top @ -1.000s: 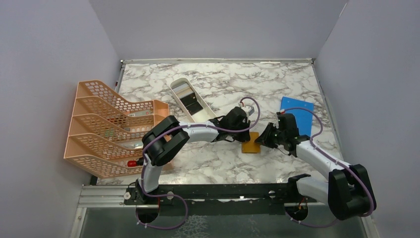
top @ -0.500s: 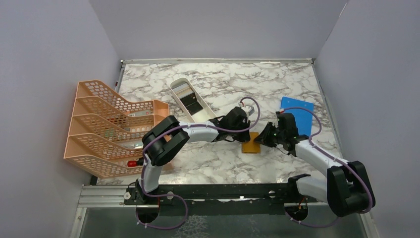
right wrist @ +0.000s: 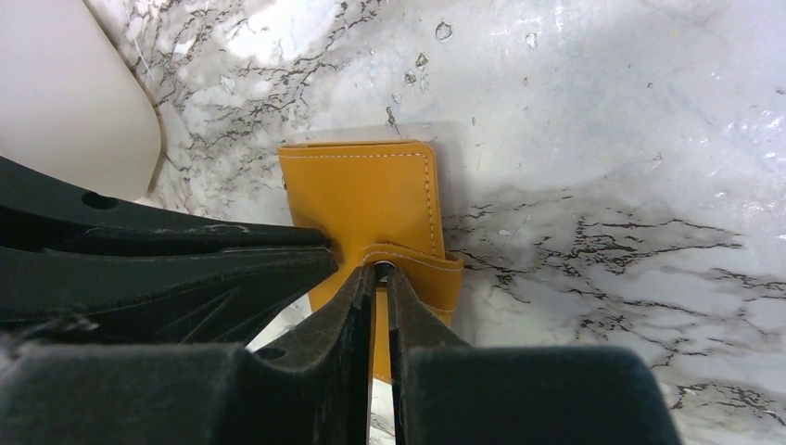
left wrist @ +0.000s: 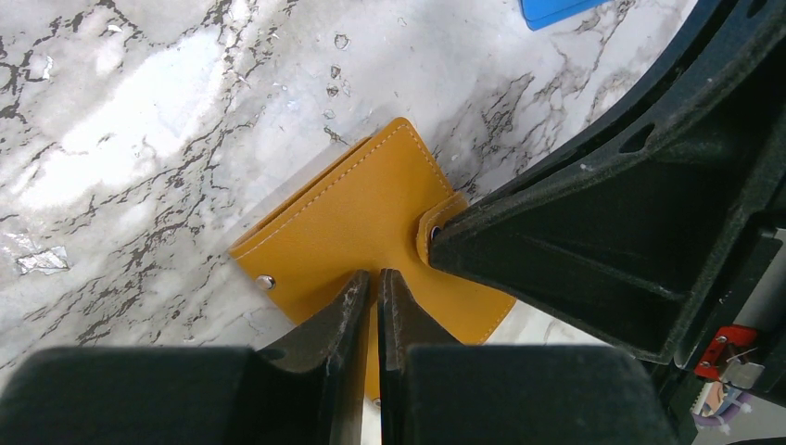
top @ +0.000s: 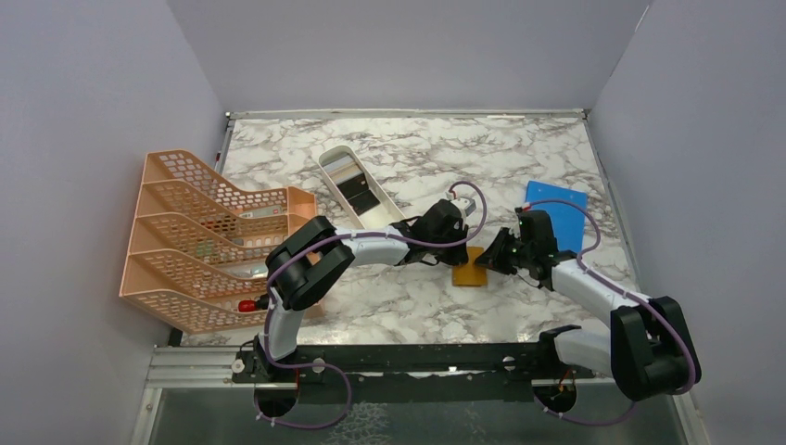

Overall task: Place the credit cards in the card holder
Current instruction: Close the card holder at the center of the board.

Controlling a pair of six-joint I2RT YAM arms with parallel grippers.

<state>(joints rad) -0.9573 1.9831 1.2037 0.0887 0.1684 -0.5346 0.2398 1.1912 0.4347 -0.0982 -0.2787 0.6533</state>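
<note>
Fingers of the left gripper [left wrist: 373,278] are all but together, tips down on the cover of the holder [left wrist: 352,209], while the right gripper [right wrist: 382,273] is pinched on its snap tab [right wrist: 419,264]. Against a second ago both sit where they were, and only the right arm's elbow has shifted slightly. Folded shut, orange-tan with pale stitching and a small stud, the holder lies flat on the marble table [top: 389,306] between the two grippers, with bare marble in front, the tray [top: 380,215] with cards [top: 355,193] near behind the left arm and the blue sheet [top: 559,209] near behind the right.
</note>
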